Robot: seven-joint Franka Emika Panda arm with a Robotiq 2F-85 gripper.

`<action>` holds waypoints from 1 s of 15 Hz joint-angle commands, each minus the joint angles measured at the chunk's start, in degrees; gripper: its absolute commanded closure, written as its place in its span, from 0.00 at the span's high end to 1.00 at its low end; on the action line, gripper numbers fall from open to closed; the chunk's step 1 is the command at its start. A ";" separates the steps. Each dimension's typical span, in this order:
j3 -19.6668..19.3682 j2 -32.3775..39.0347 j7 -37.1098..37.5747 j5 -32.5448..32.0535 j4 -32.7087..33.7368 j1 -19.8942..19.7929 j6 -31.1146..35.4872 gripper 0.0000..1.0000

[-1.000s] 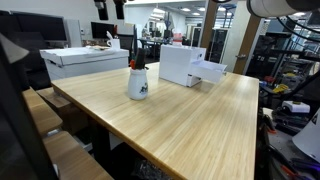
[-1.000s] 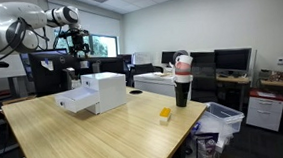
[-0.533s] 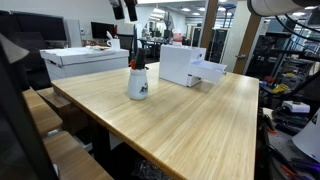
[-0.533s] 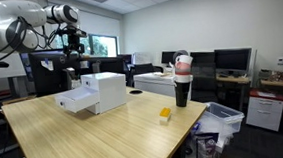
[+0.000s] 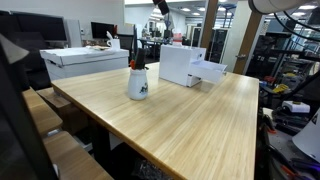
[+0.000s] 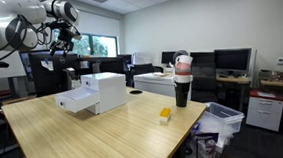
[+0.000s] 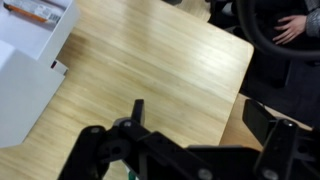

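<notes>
My gripper (image 6: 64,34) hangs high in the air over the wooden table (image 6: 95,137), above and behind a white box (image 6: 97,92). In an exterior view only its tip (image 5: 160,6) shows at the top edge. In the wrist view the two fingers (image 7: 200,112) stand wide apart with only bare tabletop (image 7: 150,60) between them, so the gripper is open and empty. The white box (image 7: 25,70) lies at the left of the wrist view. It also shows in an exterior view (image 5: 190,65).
A white mug with pens (image 5: 138,83) stands near a table edge, also seen in an exterior view (image 6: 183,81). A small yellow object (image 6: 165,114) lies near a tall cup. Another white box (image 5: 85,60) sits beside the table. Office chairs, desks and monitors surround it.
The gripper has risen and swung sideways above the far side of the table. Nothing on the table has moved.
</notes>
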 commanded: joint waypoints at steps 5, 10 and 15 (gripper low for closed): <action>6.19 0.59 16.25 18.02 -0.10 -5.39 -12.46 1.00; 7.16 2.12 31.50 30.02 -0.11 -8.07 -12.56 1.00; 3.83 2.43 43.39 30.40 -0.11 -7.57 -11.37 1.00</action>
